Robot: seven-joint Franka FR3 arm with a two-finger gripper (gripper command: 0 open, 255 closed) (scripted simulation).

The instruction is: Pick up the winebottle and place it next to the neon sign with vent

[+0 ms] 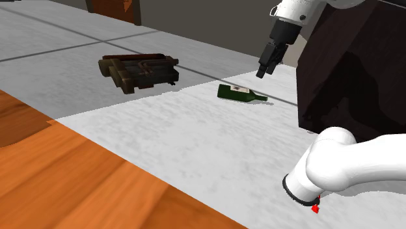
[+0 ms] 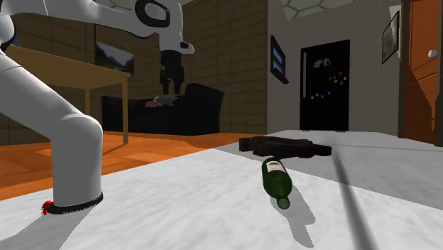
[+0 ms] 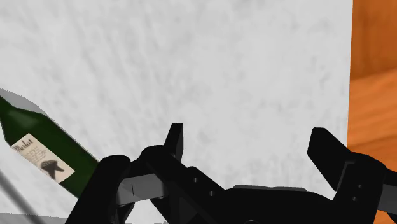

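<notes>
Pale speckled ground [image 1: 195, 143] spreads beside orange wood flooring [image 1: 78, 182], and the white arm [image 1: 351, 162] reaches over it. A dark, flat sign [image 1: 140, 70] lies apart from the green winebottle [image 1: 239, 93], which rests on its side. High above the ground, off to one side of the winebottle, hangs the black gripper [image 1: 263, 70], fingers spread wide, gripping nothing.

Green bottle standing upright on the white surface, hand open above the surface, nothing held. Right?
No. The green bottle lies on its side on the white surface, not upright; the shoulder view shows it. The hand is open above the surface, nothing held.
</notes>
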